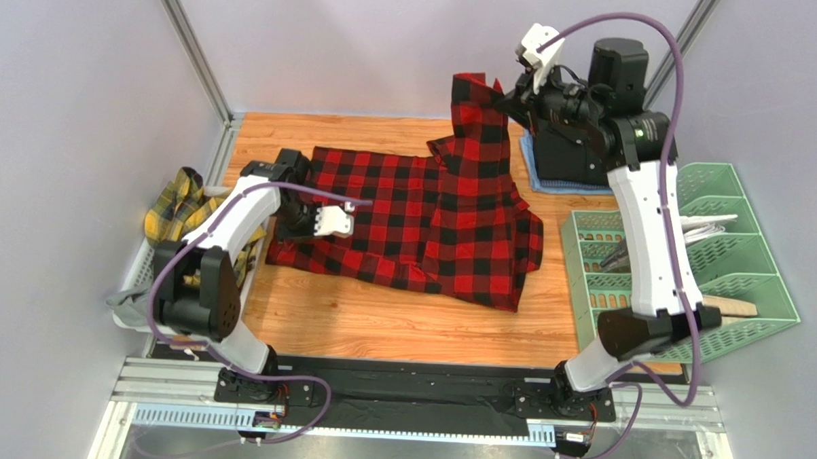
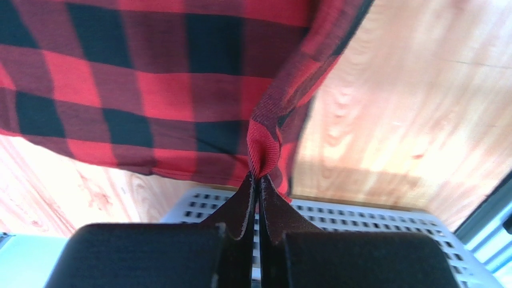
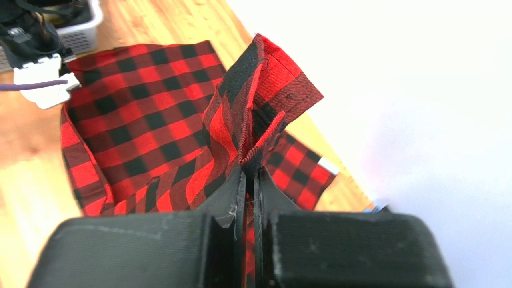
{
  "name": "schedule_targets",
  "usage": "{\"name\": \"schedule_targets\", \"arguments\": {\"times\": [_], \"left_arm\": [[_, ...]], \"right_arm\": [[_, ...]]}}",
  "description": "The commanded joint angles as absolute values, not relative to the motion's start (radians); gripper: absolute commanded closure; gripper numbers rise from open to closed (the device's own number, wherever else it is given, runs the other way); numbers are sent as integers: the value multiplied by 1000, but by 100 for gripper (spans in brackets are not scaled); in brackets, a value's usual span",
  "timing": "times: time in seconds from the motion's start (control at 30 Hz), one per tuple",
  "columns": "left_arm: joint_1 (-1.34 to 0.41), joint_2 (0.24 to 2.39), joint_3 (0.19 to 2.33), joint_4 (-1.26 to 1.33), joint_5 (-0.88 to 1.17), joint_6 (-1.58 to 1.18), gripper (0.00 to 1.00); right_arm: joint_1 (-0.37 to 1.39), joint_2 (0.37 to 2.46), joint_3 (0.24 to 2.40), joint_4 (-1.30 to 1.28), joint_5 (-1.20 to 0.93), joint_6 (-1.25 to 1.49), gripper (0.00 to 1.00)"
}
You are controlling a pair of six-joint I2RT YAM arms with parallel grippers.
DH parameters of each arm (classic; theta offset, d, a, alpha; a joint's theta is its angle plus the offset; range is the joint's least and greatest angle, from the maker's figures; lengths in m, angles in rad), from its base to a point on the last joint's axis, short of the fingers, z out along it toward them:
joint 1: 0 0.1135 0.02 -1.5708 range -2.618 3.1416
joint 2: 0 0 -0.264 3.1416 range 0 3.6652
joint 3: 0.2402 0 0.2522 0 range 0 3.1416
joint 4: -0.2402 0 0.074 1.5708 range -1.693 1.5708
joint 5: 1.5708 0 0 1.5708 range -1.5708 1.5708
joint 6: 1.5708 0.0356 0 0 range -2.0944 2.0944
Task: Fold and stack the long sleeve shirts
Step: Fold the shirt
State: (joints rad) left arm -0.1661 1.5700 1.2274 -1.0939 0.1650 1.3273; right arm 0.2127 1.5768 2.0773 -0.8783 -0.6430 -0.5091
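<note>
1. Top external view: a white basket [image 1: 130, 276] at the left edge of the table [image 1: 379, 320] is seen holding a crumpled yellow-and-dark plaid shirt [image 1: 179, 206]. A green tray [image 1: 726, 185] with several compartments stands at the right edge. Pale items and a wood-coloured piece lie in it, too small to be identified. The red-and-black check shirt [image 1: 413, 214] is spread across the middle of the table. One part is held aloft at the far side by the right end effector [image 1: 501, 98], and the left edge is met by the left end effector [image 1: 333, 222].

2. Left wrist view: the left end effector [image 2: 258, 177] is shown with fingers pressed together, a bunched fold of the red-and-black check shirt [image 2: 150, 90] pinched between the tips. The perforated wall of the white basket [image 2: 360, 216] is seen just behind them.

3. Right wrist view: the right end effector [image 3: 249, 171] is clamped on an edge of the red-and-black check shirt [image 3: 150, 102], which is drawn upward in a peak. The rest of the cloth lies on the table [image 3: 24, 198]. A corner of the white basket [image 3: 81, 33] is visible at upper left.
</note>
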Motion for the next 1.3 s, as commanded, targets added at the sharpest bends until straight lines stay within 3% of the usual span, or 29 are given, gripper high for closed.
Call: {"name": "schedule_targets", "arguments": {"times": [0.0,0.17,0.47,0.57,0.7,0.87,1.17,1.27], "left_arm": [[-143,1666,1351,-1109,210,1296,100],[-118,1785,1442,-1101,199,1272,100],[-78,1881,1463,-1069,187,1224,99],[-72,1891,1456,-1017,173,1183,93],[-64,1911,1474,-988,169,1126,72],[-46,1925,1549,-1006,201,1065,56],[17,1766,1655,-1062,558,846,53],[17,1707,1667,-1045,647,723,45]], "right_arm": [[210,1701,2230,-809,-640,-591,100],[210,1828,2315,-767,-640,-617,100],[229,1851,2227,-583,-627,-615,100],[242,1850,2192,-554,-621,-617,100],[271,1839,2146,-584,-614,-618,100],[298,1758,1987,-571,-574,-601,100],[386,1697,1911,-623,-422,-376,100],[445,1701,1873,-600,-399,-258,100]]}}
